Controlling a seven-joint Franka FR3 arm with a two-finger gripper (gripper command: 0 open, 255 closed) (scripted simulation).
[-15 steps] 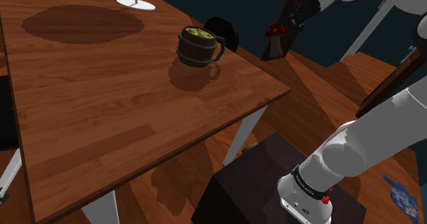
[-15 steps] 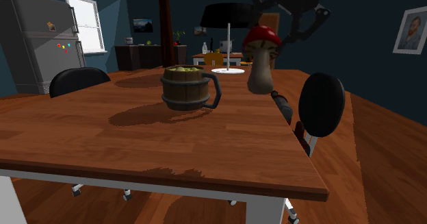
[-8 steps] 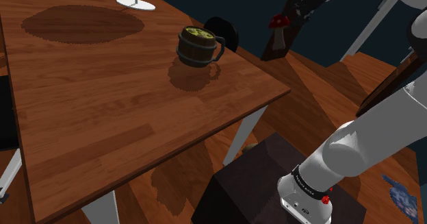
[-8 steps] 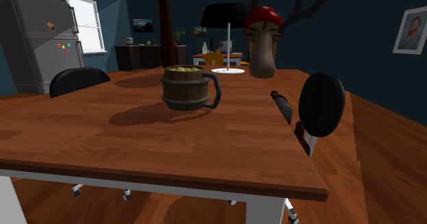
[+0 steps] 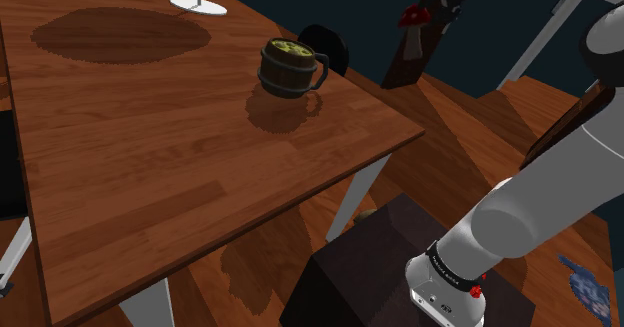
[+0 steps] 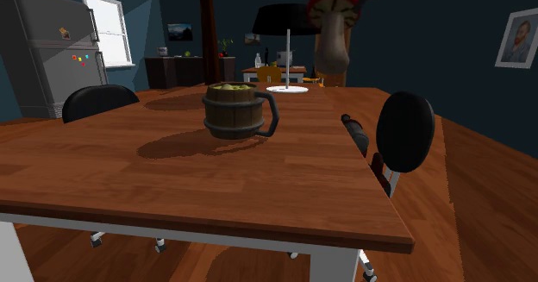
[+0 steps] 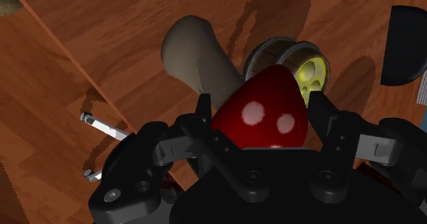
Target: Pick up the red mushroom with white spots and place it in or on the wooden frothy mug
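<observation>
One red mushroom [image 7: 263, 113] between the jaws

One mushroom [image 6: 332, 32], one mug [image 6: 234, 112], two black chairs [image 6: 405, 132], one lamp [image 6: 287, 18]

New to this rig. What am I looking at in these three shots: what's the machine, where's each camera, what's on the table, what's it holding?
This is a simulated scene. The machine is a white robot arm on a dark box stand beside a wooden table. The shoulder view looks down from beside the stand. The second exterior view looks low across the table. The wrist view sits on the hand and looks along its black pincer. On the table stand a barrel-like wooden mug with a yellowish filling and, further back, a lamp's white base. The pincer is shut on the cap of a red mushroom with white spots, held up in the air.
</observation>
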